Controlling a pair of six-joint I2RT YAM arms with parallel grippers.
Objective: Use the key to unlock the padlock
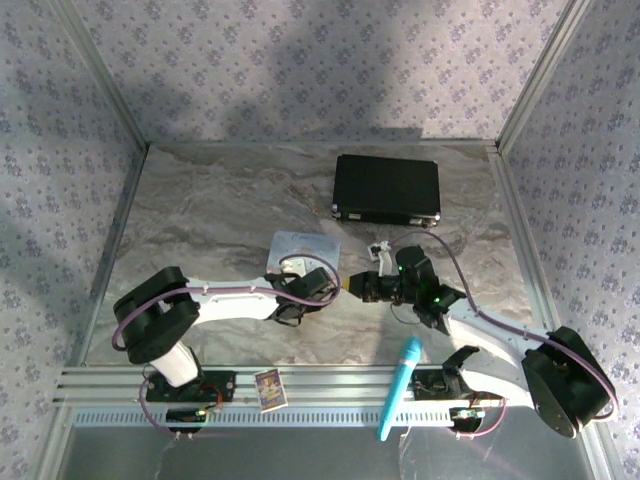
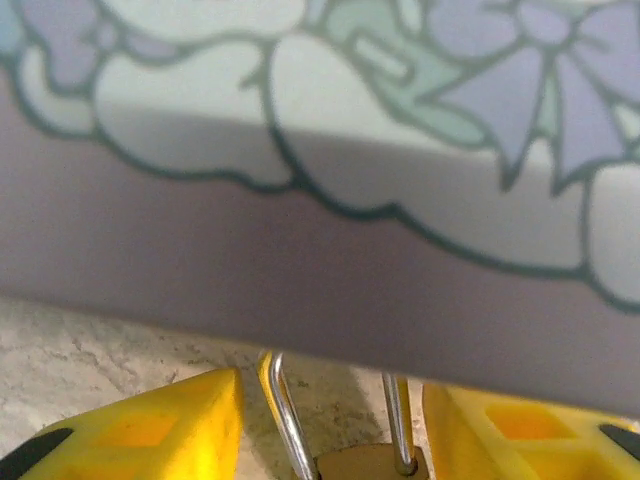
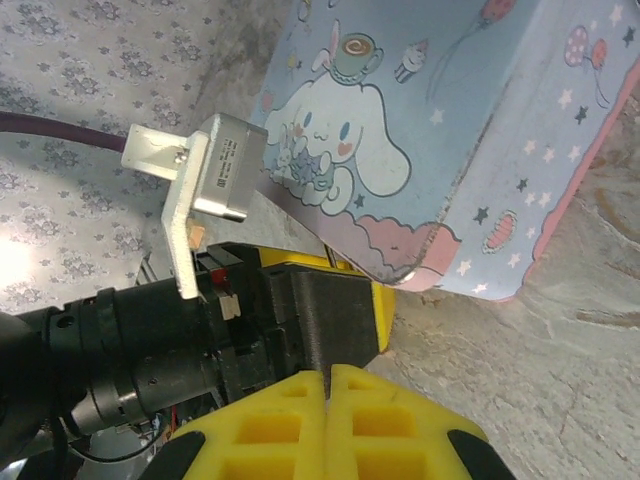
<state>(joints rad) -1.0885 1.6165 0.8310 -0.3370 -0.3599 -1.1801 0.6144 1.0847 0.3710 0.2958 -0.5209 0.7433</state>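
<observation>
Tin wall (image 2: 300,250) close ahead of padlock (image 2: 365,465)

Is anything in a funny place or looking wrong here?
Yes: a blue pen-like stick lies slanted across the metal rail at the near edge, with one end poking out past it. A small picture card sits on that rail too. Nothing looks spilled or broken.

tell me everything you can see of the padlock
The tiny brass-gold padlock shows just its top at the left wrist view's bottom edge. Its thin silver shackle's two legs run up and vanish behind the pastel cartoon-printed tin. It sits between the left gripper's yellow fingers; contact is unclear.
</observation>
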